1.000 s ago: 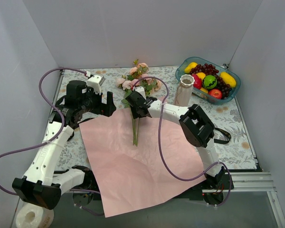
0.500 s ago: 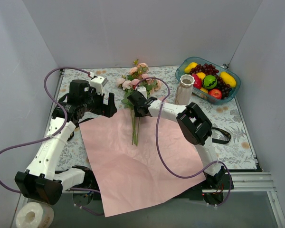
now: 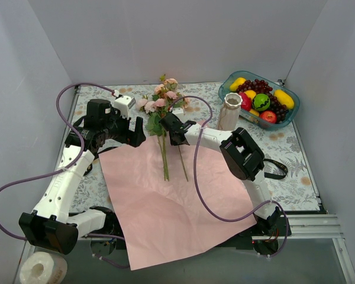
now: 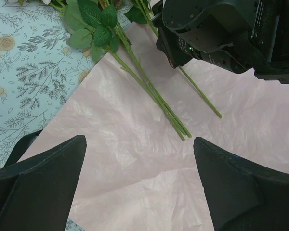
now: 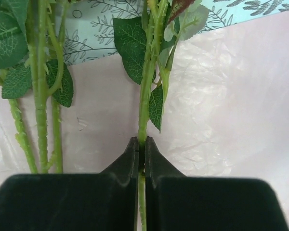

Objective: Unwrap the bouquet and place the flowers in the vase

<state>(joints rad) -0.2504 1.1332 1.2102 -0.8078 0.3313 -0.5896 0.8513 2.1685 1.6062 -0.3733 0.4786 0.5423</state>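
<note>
The flowers [image 3: 158,102], pink and peach roses on thin green stems, lie unwrapped across the far edge of the flat pink paper [image 3: 171,204]. My right gripper [image 3: 169,126] is shut on one stem [image 5: 147,86] just below its leaves. That stem [image 3: 183,168] angles away from the other stems [image 3: 164,161]. In the right wrist view the rest of the bunch [image 5: 41,96] lies to the left. My left gripper [image 4: 139,144] hovers open over the paper [image 4: 149,178], left of the stems [image 4: 154,94]. The white ribbed vase [image 3: 228,112] stands upright to the right of the blooms.
A teal bowl of fruit [image 3: 289,112] sits at the back right corner. A black ribbon [image 3: 277,170] lies on the floral tablecloth right of the paper. A roll of white paper [image 3: 42,269] is at the lower left. White walls enclose the table.
My right gripper has closed on one stem. The blooms shifted left, and the gripped stem swung apart from the bunch to the right. The left arm barely moved.
</note>
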